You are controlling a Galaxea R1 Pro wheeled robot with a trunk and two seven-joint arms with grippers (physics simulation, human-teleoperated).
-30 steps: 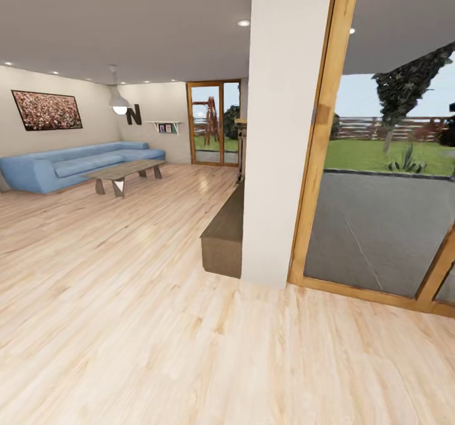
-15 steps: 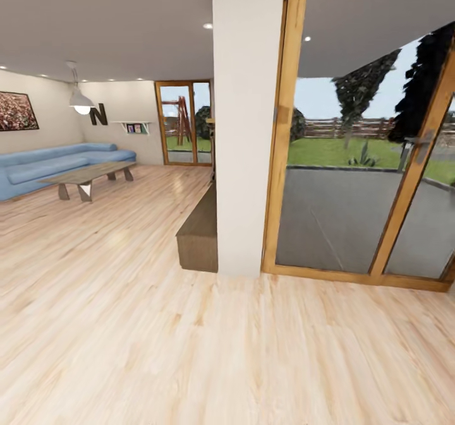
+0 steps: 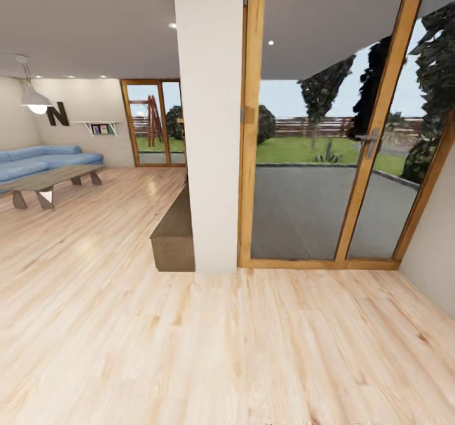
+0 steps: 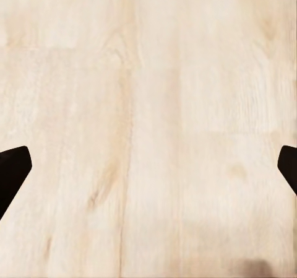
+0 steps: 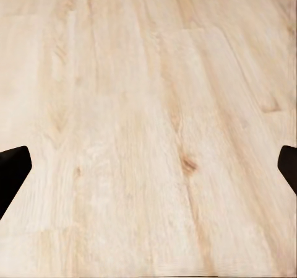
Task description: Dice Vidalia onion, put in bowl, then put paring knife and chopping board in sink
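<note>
the pale wooden floor (image 3: 189,349) spreads across the room. ahead stands a white pillar (image 3: 208,122), with wood-framed glass doors (image 3: 322,160) just to its right, looking out on a paved patio and lawn. a low dark bench (image 3: 174,235) sits against the pillar's left side. far left are a blue sofa (image 3: 44,160) and a low coffee table (image 3: 50,182). the left end effector (image 4: 148,169) and right end effector (image 5: 148,169) hang over bare floor, fingers spread wide, holding nothing. no onion, sink or board is in sight.
</note>
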